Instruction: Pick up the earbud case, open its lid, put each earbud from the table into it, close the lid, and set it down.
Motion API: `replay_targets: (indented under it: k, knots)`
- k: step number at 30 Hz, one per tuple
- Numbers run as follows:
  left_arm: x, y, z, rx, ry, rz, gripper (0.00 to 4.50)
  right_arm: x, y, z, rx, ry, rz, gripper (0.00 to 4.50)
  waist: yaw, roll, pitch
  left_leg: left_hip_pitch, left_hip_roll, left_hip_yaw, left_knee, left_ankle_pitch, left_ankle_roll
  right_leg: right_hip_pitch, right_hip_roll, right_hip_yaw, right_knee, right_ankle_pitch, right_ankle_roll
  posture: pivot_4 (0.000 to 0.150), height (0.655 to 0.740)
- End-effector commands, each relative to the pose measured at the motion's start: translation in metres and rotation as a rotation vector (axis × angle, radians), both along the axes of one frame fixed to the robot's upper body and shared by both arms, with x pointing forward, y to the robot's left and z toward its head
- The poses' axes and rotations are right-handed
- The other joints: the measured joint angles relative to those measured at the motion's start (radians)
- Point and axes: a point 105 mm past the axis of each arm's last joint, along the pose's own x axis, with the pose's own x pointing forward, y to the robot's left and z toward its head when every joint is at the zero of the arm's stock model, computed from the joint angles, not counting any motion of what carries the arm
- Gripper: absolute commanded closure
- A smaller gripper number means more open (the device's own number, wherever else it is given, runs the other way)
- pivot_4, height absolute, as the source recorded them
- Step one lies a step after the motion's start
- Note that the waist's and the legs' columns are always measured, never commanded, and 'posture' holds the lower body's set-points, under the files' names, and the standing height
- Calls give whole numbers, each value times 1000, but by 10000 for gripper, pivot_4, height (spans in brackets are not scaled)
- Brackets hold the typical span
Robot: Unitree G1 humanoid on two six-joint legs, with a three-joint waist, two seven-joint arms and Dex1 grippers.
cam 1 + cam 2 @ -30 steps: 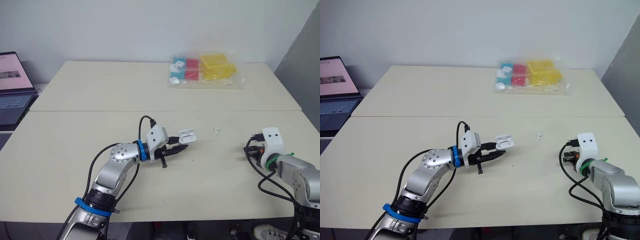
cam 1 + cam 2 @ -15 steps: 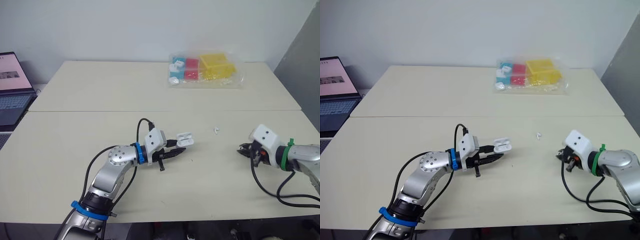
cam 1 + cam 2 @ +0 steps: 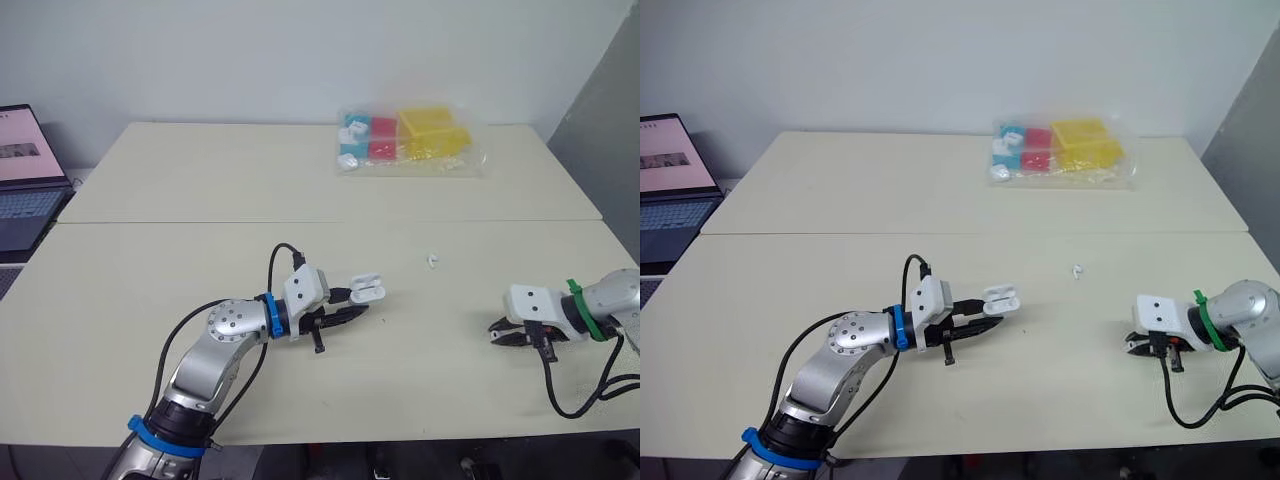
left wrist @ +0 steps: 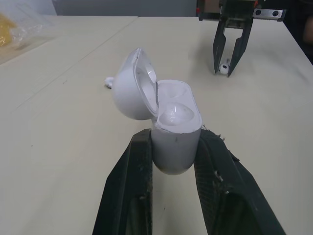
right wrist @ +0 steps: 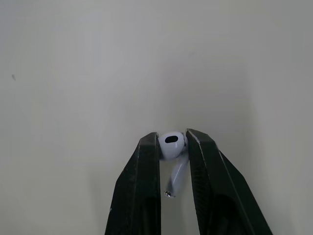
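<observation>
Right wrist view: the right gripper [image 5: 172,137] pinches a white earbud [image 5: 171,147] by its bulb, well right of the earbud case [image 4: 172,125], which the left gripper [image 4: 175,142] clamps at its base (lid open). The earbud looks light, glossy and likely slippery, so a gentle bulb hold suits.

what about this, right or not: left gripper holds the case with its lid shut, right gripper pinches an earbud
The lid is open, not shut, as the left wrist view shows. The left gripper holds the case and the right gripper pinches an earbud.
</observation>
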Motion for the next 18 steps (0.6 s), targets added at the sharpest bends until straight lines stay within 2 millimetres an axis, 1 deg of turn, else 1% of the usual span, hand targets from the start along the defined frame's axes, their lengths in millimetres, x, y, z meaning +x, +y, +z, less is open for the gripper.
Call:
replay_targets:
  k: [1, 5, 7, 10, 12, 13, 15, 17, 18]
  knots:
    - [-4, -1, 12, -25, -41, -4, 36900, 0, -4, 2, -33, 16, 33, 40702, 0, 0, 0, 0, 0, 0, 0, 0, 0, 0, 0, 0, 0, 0, 0, 1500, 7400]
    - [-5, 0, 12, -22, -39, -1, 36900, 7, -10, 0, -84, 4, 42, 40702, 0, 0, 0, 0, 0, 1, 0, 0, 0, 0, 0, 0, 0, 0, 0, 1500, 7400]
    - [-5, 0, 12, -22, -36, 2, 36900, 7, -10, 1, -70, 28, 19, 40702, 0, 0, 0, 1, 0, 0, 1, 0, 0, 1, -1, 0, 0, 0, 0, 1500, 7400]
    - [-5, -1, 11, -21, -36, 1, 36900, 12, -6, 4, -45, 6, 11, 40702, 0, 0, 0, 2, 0, 1, 1, 0, 0, 1, -1, 1, 1, 0, 0, 1500, 7400]
    - [-5, -1, 11, -23, -35, 2, 36900, 11, -7, 5, -50, 13, 13, 33371, -1, 0, 0, 2, 0, 1, 1, 0, 0, 1, -1, 1, 1, 0, 0, 1500, 7400]
    - [-6, -1, 11, -24, -34, 2, 36900, 9, -7, 5, -54, 23, 16, 30649, -1, 0, 0, 3, 0, 1, 1, 0, 0, 1, -1, 1, 1, 0, 0, 1500, 7400]
    - [-6, -2, 10, -23, -30, 1, 36900, 11, -4, 9, -51, -17, 53, 24181, 0, 0, 0, 2, 0, 1, 0, 0, 0, 1, -1, 1, 1, 0, 0, 1500, 7400]
    - [-6, -2, 9, -23, -28, -1, 36900, 13, -3, 12, -48, -42, 73, 24117, 0, 0, 0, 2, 0, 0, 0, 0, 0, 1, 0, 1, 1, 0, 0, 1500, 7400]
    - [-6, -2, 9, -24, -27, 0, 36900, 12, -1, 19, -32, -42, 75, 24117, 0, 0, 0, 2, 0, 1, 0, 0, 0, 1, 0, 1, 1, 0, 0, 1500, 7400]
